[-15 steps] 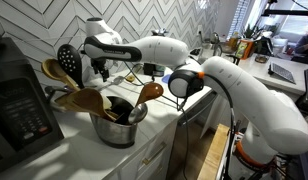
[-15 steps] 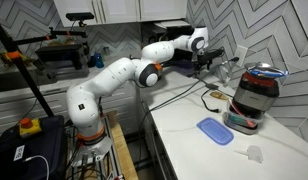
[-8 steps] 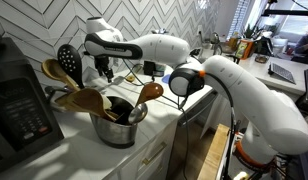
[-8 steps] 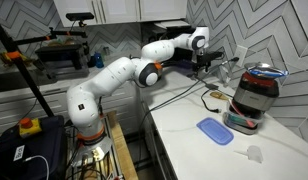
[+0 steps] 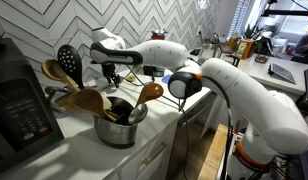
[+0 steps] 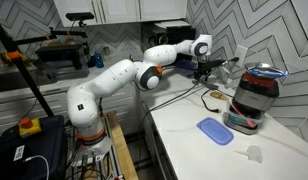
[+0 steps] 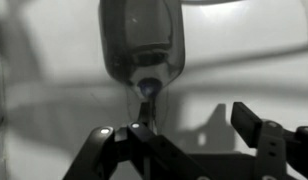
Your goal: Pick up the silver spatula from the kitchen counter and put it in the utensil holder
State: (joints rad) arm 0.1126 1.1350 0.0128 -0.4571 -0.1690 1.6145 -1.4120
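The utensil holder (image 5: 118,131) is a squat shiny metal pot on the white counter, holding several wooden spoons and a black slotted spoon (image 5: 67,59). My gripper (image 5: 110,74) hovers just behind and above it, near the tiled wall, and also shows in an exterior view (image 6: 202,68). In the wrist view the silver spatula (image 7: 142,42) stands in front of the wall, head up. Its thin handle runs down beside the left finger. My gripper (image 7: 174,122) is open, with a wide empty gap between the fingers.
A dark appliance with buttons (image 5: 19,110) stands beside the holder. A tall dark appliance with a red top (image 6: 256,95) and a blue pad (image 6: 214,130) sit on the counter. The herringbone wall (image 5: 34,30) is right behind the gripper. The counter's front edge (image 5: 159,135) is near.
My gripper has shifted a little away from the black slotted spoon, sideways along the wall, and the wrist has turned. The utensils in the holder have not moved.
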